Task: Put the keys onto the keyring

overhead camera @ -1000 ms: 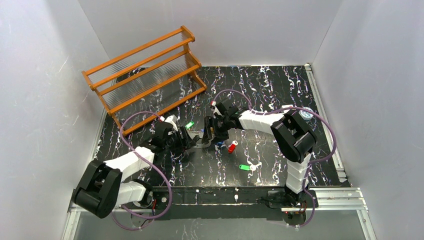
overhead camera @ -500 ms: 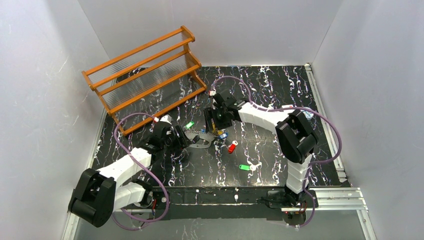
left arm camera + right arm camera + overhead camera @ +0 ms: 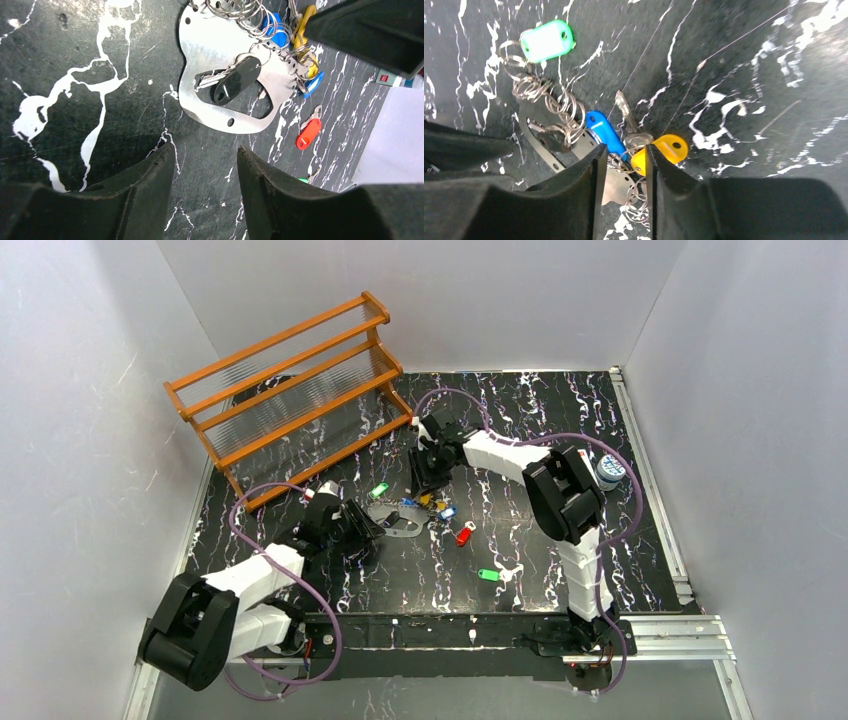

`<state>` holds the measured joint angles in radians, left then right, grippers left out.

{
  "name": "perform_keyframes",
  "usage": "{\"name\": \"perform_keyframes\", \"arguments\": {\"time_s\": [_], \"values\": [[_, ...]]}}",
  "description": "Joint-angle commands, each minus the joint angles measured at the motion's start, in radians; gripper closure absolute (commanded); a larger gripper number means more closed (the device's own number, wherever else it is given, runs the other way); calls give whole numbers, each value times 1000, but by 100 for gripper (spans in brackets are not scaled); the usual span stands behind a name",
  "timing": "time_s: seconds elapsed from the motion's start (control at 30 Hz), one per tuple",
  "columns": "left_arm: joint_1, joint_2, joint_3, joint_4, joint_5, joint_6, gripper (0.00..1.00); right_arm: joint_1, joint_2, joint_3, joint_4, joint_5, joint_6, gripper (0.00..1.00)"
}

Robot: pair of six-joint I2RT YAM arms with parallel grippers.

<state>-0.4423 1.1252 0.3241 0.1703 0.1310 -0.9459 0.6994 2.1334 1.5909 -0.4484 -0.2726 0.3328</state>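
Observation:
The keyring point(image 3: 398, 524) is a pale grey metal loop lying flat on the black marbled table, with a tangle of wire rings on it. In the left wrist view a black-headed key point(image 3: 232, 86) rests in the opening of the keyring point(image 3: 205, 50). Blue point(image 3: 602, 131), yellow point(image 3: 664, 150) and green point(image 3: 547, 41) tagged keys lie round it. A red tagged key point(image 3: 464, 535) and another green one point(image 3: 488, 575) lie apart, nearer the front. My left gripper point(image 3: 206, 150) is open just short of the loop. My right gripper point(image 3: 624, 150) hovers over the rings, jaws narrowly apart and holding nothing.
A wooden rack point(image 3: 290, 380) stands at the back left. A small round container point(image 3: 610, 470) sits at the right edge of the table. White walls close in on three sides. The right arm point(image 3: 370, 30) reaches across the far side of the key pile.
The right gripper has drawn away from the keyring, toward the back; the left has barely moved. Both jaws have narrowed. The keyring now lies on the table alone.

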Motion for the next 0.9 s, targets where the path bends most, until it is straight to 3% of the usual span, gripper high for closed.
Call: {"name": "perform_keyframes", "arguments": {"time_s": [0.0, 0.17, 0.5, 0.77, 0.87], "values": [[-3, 44, -13, 28, -5, -24, 54, 8, -31, -59, -4, -151, -5, 61], [-3, 118, 15, 26, -47, -6, 61, 8, -97, -181, 52, -276, 41, 63], [-3, 209, 182, -65, -101, 94, 63, 51, -220, -438, 285, -528, 210, 63], [-3, 119, 230, -219, -155, 178, 59, 52, -338, -422, 211, -357, 190, 52], [-3, 49, 208, -245, -158, 194, 56, 40, -358, -405, 184, -285, 166, 44]]}}
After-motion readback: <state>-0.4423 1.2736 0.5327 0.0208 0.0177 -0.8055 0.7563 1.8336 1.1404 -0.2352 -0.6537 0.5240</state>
